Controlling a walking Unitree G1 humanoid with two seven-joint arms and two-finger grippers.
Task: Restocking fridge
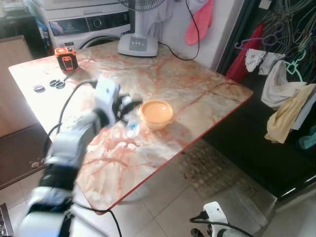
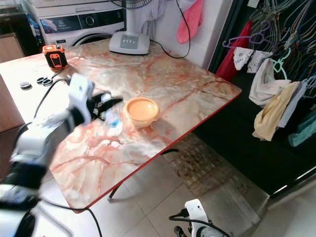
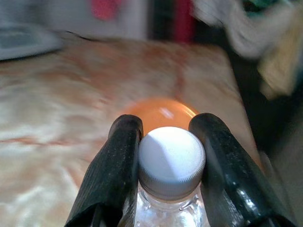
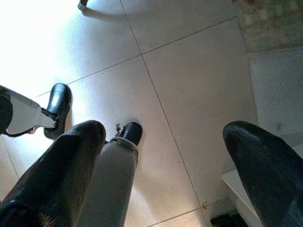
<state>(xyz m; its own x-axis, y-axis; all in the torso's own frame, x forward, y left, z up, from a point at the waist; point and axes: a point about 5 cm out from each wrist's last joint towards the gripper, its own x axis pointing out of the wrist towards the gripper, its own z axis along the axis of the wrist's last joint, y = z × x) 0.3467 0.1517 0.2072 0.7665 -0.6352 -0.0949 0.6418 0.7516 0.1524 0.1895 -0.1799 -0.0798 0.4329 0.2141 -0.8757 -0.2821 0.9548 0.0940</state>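
The left claw [image 3: 165, 179] grips a clear bottle [image 3: 170, 165] by its white cap beside the orange bowl [image 1: 156, 114] mid-desk [image 1: 197, 94]; the right claw [image 4: 165, 161] hangs wide.

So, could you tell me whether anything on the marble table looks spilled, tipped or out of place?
Nothing stands out. The left gripper is closed around the upright bottle at its white cap, beside the orange bowl. No spill shows on the table.

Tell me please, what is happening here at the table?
The robot's left gripper is closed around the neck of a clear plastic bottle with a white cap, over the marble table, right beside an orange bowl. The right gripper hangs open above the tiled floor, idle.
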